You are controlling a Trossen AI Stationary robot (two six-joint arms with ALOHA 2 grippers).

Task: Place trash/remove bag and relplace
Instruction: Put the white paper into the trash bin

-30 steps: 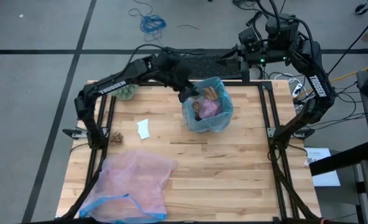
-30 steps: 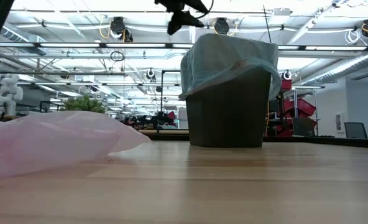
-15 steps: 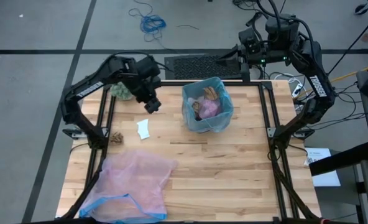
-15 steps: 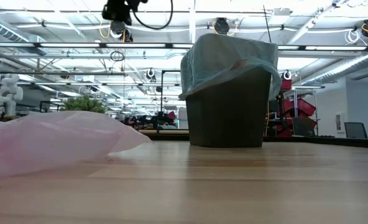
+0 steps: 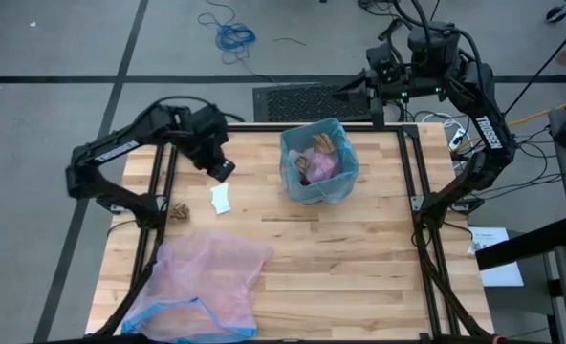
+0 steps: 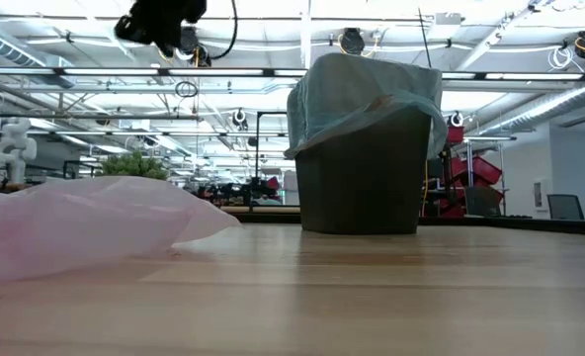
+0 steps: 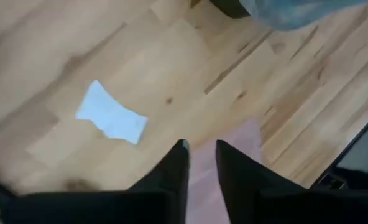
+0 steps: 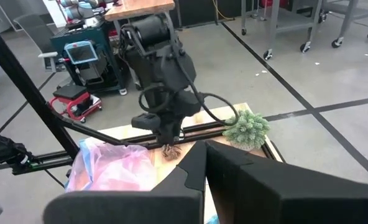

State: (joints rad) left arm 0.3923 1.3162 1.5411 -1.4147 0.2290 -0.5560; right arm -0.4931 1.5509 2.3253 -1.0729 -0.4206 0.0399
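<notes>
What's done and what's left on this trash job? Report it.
Done: several scraps, a pink wad among them, lie in the blue bag lining the bin. In hand: the left gripper hovers near the white paper with nothing between its fingers; the right gripper waits shut behind the table. Left: that paper and a brown scrap on the table, then pulling the bag and fitting a new one.

Desk (image 5: 359,258): pale wood planks. Bin (image 6: 362,178): dark brown, lined with light-blue translucent bag (image 5: 302,177). Trash: white paper (image 5: 220,198), brown scrap (image 5: 179,211), pink wad (image 5: 321,165). Pink bag (image 5: 206,277): translucent, blue rim. Plant (image 8: 247,129): spiky green.
</notes>
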